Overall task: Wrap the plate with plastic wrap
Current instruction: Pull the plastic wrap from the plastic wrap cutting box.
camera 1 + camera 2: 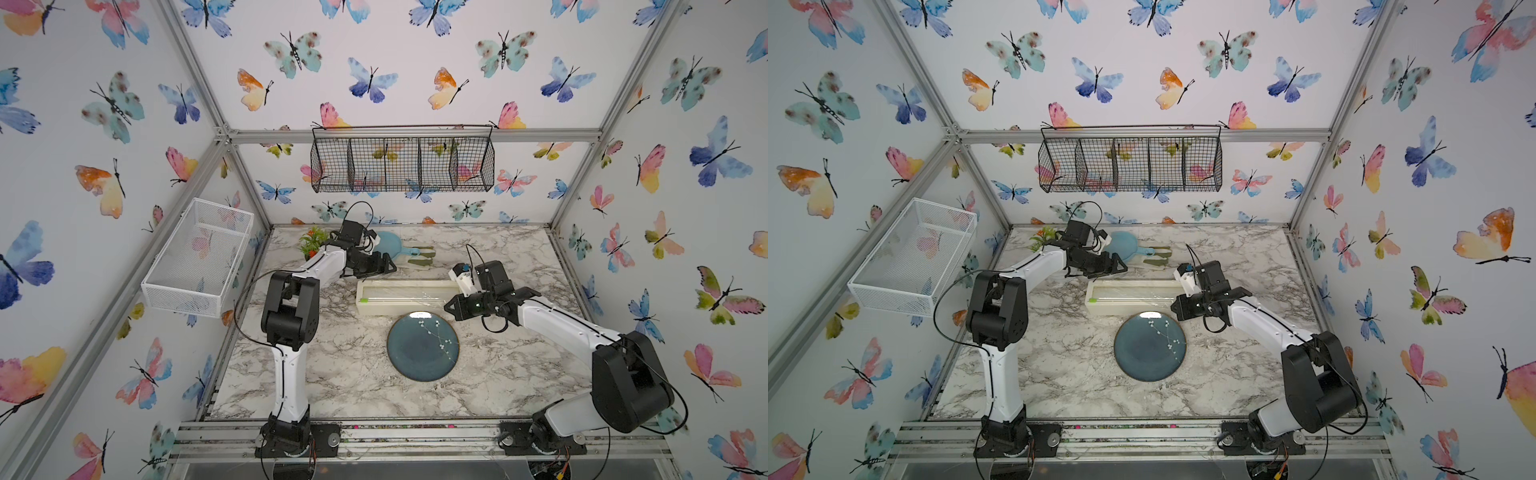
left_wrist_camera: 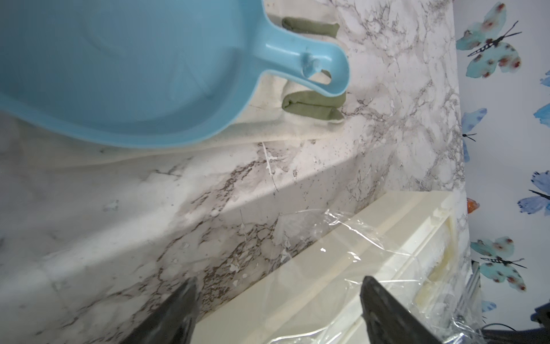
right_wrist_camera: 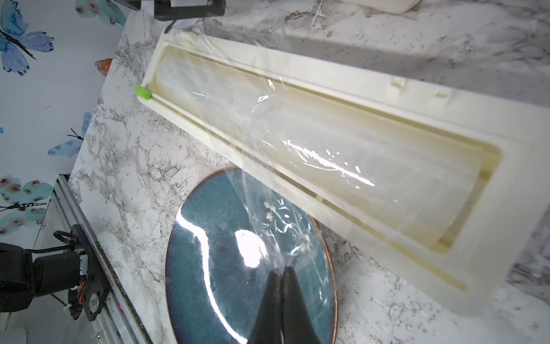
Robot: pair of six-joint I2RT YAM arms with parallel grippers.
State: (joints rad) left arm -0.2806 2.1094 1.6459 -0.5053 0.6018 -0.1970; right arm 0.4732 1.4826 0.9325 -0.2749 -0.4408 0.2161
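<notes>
Clerk: Where is the plate?
Inspector: The plate (image 1: 423, 347) lies flat on the marble table (image 1: 332, 386), between the two arms. Its far rim is just beside the front wall of the dispenser box (image 1: 395, 308). Most of its face is bare

Clerk: And the plastic wrap?
Inspector: The plastic wrap (image 3: 297, 143) runs out of the open box and over its front edge. It narrows to a crinkled strip above the plate's far portion. The green slider (image 3: 143, 91) sits at the box's left end

Clerk: Right gripper?
Inspector: The right gripper (image 3: 281, 272) hangs above the plate, jaws pressed together and clamped on the gathered end of the film

Clerk: Left gripper?
Inspector: The left gripper (image 2: 279, 284) stands over the box's far wall near its left end. Its jaws are wide apart with nothing gripped, and loose film lies across the box beneath

Clerk: Anything else on the table?
Inspector: A light-blue handled dish (image 2: 119, 74) rests on a cream cloth with green stripes (image 2: 309, 107) at the back, well apart from the plate
</notes>
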